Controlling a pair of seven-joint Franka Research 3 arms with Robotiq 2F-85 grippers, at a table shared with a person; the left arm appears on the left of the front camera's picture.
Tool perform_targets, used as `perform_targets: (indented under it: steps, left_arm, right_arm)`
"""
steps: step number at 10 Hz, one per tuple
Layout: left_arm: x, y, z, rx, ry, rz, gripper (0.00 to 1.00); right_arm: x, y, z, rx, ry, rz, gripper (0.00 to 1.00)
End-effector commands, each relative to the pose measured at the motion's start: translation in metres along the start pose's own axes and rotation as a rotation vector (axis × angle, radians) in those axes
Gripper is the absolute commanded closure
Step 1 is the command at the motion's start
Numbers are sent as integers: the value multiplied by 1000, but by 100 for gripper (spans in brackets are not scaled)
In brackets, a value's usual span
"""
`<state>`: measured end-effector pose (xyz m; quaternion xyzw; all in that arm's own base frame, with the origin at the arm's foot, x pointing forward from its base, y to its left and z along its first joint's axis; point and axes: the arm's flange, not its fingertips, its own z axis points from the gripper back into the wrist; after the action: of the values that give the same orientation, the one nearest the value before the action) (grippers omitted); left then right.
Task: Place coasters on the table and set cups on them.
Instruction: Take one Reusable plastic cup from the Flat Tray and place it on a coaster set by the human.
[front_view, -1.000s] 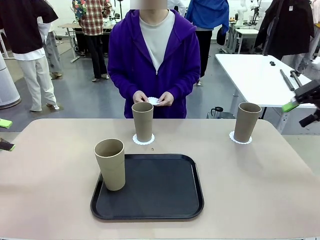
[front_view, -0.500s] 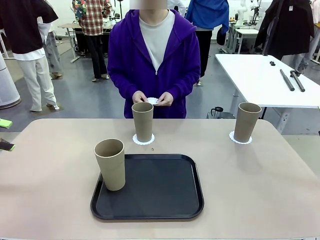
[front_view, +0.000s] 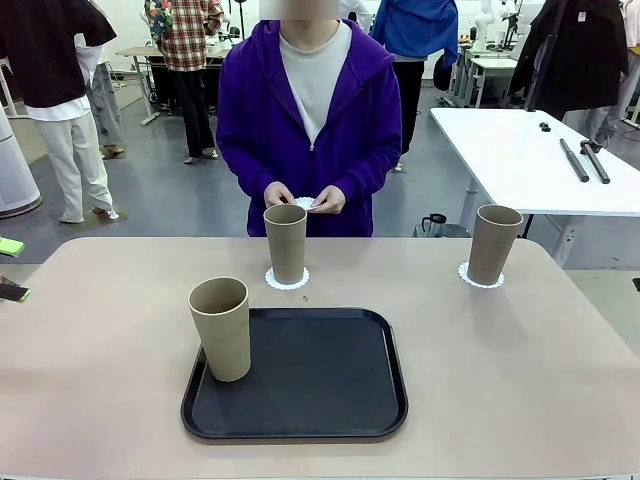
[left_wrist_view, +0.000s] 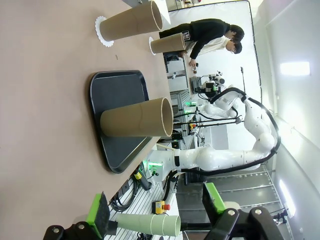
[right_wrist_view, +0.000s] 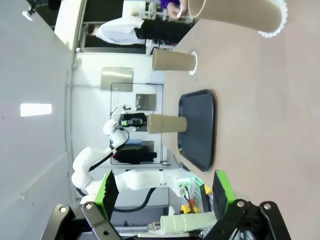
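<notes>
Currently, front view: two cups (front_view: 286, 243) stand on doilies (front_view: 287, 281); the third cup (front_view: 221, 328) stands at the left edge of the black tray (front_view: 320, 370) (a clipped rim could topple it); the person's hands (front_view: 330, 198) hold the last doily (front_view: 306, 202). Left wrist view: left gripper (left_wrist_view: 155, 207) fingers apart, empty, tray and cups ahead. Right wrist view: right gripper (right_wrist_view: 165, 192) likewise spread, empty.

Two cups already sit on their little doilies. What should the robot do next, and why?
Probably bring the open left hand toward the last cup, which stands on the black tray on that hand's side. The third coaster is in the person's hands, not laid down, so I would only approach for now.
</notes>
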<state>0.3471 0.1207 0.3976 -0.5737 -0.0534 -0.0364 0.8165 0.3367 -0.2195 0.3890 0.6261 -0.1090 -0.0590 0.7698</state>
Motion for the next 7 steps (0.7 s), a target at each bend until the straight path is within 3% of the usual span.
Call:
perform_targets:
  steps: [1,5,7]
  left_arm:
    - [0,-2,1,-11,-11,-5,0]
    - [0,-2,1,-11,-11,-5,0]
    - [0,-2,1,-11,-11,-5,0]
  right_arm:
    - [11,-7,8,34,10,22,0]
    - [14,-10,7,51,-17,64,0]
    - [6,-11,7,31,23,18,0]
